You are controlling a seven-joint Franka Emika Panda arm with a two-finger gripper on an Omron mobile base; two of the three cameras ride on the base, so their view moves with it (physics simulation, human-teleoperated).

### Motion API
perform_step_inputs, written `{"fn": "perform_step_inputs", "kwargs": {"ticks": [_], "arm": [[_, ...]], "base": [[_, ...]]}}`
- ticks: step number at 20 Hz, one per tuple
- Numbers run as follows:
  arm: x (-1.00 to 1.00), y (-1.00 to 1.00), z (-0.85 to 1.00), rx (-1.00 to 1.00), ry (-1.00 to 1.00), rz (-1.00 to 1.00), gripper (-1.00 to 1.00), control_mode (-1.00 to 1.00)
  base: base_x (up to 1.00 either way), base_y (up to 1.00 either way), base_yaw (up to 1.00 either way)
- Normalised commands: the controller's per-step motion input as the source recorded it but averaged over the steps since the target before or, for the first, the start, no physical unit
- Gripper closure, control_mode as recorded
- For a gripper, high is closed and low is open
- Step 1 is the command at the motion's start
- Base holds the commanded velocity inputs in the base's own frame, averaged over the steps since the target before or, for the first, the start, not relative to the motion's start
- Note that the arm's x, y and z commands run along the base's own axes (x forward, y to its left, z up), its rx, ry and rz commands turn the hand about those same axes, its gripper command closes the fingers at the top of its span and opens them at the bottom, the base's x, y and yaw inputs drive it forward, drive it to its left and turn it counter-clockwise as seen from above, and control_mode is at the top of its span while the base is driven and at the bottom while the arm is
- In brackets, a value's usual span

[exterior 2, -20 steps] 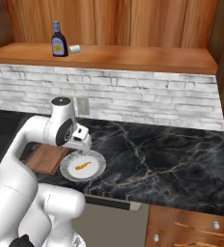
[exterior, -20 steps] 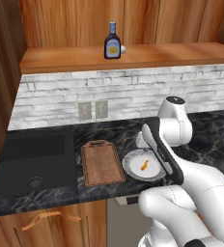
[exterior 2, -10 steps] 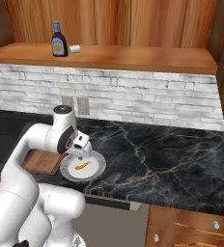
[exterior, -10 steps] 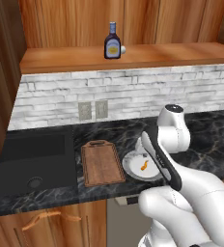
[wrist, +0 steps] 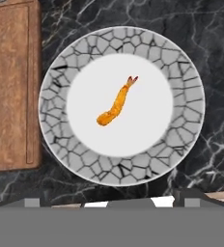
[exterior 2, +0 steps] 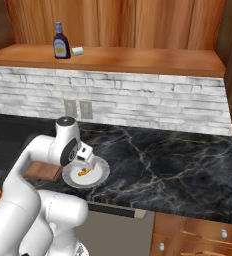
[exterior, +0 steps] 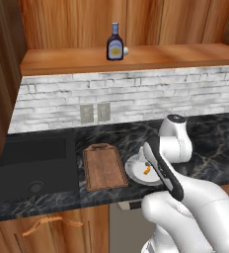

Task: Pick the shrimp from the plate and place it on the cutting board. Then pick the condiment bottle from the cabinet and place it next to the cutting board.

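A: What is seen first, from the left?

B: The cutting board (wrist: 10, 87) is seen lying flat on the dark table (wrist: 215, 58). Nothing is carried on it yet.

A: And just beside it?

B: The plate (wrist: 181, 140) is set there, with a thin strip of table left between the two. The shrimp (wrist: 116, 102) is found lying in the white middle of the plate.

A: Which step is being done?

B: The first one, it is judged. The shrimp has not been picked up. The hand is held above the plate, looking straight down on it.

A: Are the fingers open or shut?

B: They are open. Their tips are seen wide apart at the bottom of the hand view.

A: What is needed next?

B: The hand should be brought straight down, and the tiny shrimp pinched gently across its thin body.

A: And the condiment bottle (exterior: 115, 42)?

B: It is left standing on the cabinet (exterior: 185, 55) shelf, for later.
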Motion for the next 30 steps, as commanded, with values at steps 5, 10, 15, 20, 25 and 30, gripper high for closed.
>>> {"fn": "perform_step_inputs", "kwargs": {"ticks": [5, 10, 15, 20, 25, 30], "arm": [[0.0, 0.0, -0.22, 0.02, 0.0, -0.05, -1.0, -1.0], [0.03, 0.0, -0.15, 0.04, 0.0, -0.06, -1.0, -1.0], [0.14, 0.0, -0.11, 0.01, -0.01, -0.08, -1.0, -1.0], [0.23, 0.0, -0.06, 0.0, 0.0, -0.07, -1.0, -1.0], [0.15, 0.0, -0.14, 0.0, 0.0, -0.05, -1.0, -1.0], [0.09, 0.0, -0.34, 0.0, 0.0, -0.04, -1.0, -1.0]], "base": [[0.0, 0.0, 0.0], [0.0, 0.0, 0.0], [0.0, 0.0, 0.0], [0.0, 0.0, 0.0], [0.0, 0.0, 0.0], [0.0, 0.0, 0.0]]}}
